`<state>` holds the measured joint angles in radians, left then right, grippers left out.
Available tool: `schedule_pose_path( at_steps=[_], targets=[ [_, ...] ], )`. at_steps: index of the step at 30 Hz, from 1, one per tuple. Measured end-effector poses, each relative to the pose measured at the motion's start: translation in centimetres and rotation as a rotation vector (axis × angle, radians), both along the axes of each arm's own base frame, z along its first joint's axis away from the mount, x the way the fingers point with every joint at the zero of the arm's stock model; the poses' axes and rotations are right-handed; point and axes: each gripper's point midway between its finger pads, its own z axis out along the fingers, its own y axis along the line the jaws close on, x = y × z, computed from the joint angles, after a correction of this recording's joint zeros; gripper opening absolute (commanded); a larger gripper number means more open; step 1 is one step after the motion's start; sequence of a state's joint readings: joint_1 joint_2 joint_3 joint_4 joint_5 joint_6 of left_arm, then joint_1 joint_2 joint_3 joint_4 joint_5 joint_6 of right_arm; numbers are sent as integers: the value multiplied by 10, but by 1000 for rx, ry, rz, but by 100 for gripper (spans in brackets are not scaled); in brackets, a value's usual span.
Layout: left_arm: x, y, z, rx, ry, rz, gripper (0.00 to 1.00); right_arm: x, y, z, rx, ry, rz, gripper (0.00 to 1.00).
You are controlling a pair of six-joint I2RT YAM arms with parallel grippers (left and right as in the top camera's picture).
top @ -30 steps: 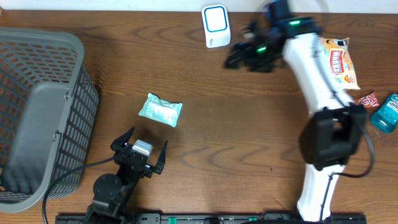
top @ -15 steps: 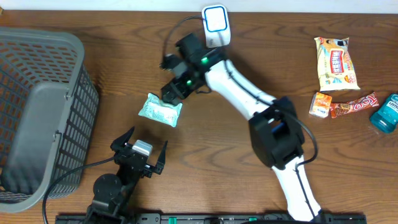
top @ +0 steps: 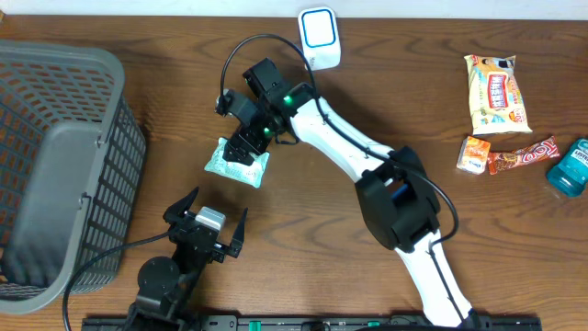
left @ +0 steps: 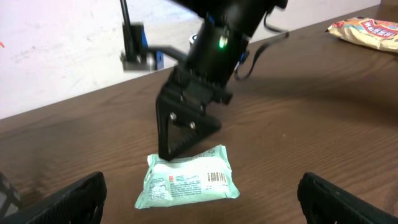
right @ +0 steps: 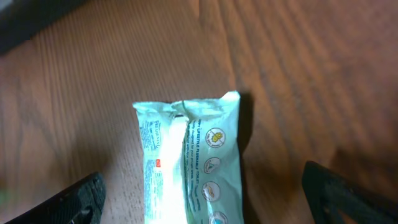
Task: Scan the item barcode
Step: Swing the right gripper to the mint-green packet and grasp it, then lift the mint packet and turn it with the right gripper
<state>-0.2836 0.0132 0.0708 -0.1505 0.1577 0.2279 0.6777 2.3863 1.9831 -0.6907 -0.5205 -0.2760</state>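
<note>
The item is a mint-green packet [top: 230,165] lying flat on the wooden table left of centre. Its barcode [left: 216,177] faces the left wrist camera. My right gripper [top: 241,140] hangs open just over the packet's far end. In the right wrist view its fingers [right: 81,198] stand wide on either side of the packet [right: 189,162], apart from it. My left gripper [top: 207,221] is open near the front edge, a short way in front of the packet [left: 189,182], with nothing between its fingers. The white and blue scanner [top: 319,37] stands at the back centre.
A grey mesh basket [top: 55,165] fills the left side. At the far right lie a yellow snack bag [top: 496,92], a small orange box [top: 473,154], a candy bar [top: 524,156] and a teal bottle [top: 570,165].
My right arm has swung from the back right, past the scanner, leftward and down over the green packet. The left arm and the packet have not moved.
</note>
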Motion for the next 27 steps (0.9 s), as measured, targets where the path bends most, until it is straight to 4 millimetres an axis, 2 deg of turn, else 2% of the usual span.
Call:
schedule_pose_path(
  at_steps=[2, 3, 6, 9, 12, 17, 20, 23, 27],
  targets=[
    [0, 0, 0, 0, 0, 0, 98, -3, 0, -13, -10, 22, 8, 93],
    [0, 0, 0, 0, 0, 0, 98, -4, 0, -20, -17, 34, 12, 88],
    [0, 0, 0, 0, 0, 0, 98, -11, -1, -37, -36, 61, 32, 59],
    [0, 0, 0, 0, 0, 0, 98, -18, -4, -41, -68, 82, 37, 35],
    [0, 0, 0, 0, 0, 0, 98, -23, -8, -45, -109, 91, 32, 1],
    [0, 0, 0, 0, 0, 0, 98, -18, -16, -43, -195, 70, -47, 1],
    [0, 0, 0, 0, 0, 0, 98, -10, -30, -43, -261, 83, -157, 1],
    [0, 0, 0, 0, 0, 0, 98, 1, -57, -43, -330, 126, -297, 2],
    [0, 0, 0, 0, 0, 0, 98, 18, -116, -43, -439, 219, -538, 2]
  ],
)
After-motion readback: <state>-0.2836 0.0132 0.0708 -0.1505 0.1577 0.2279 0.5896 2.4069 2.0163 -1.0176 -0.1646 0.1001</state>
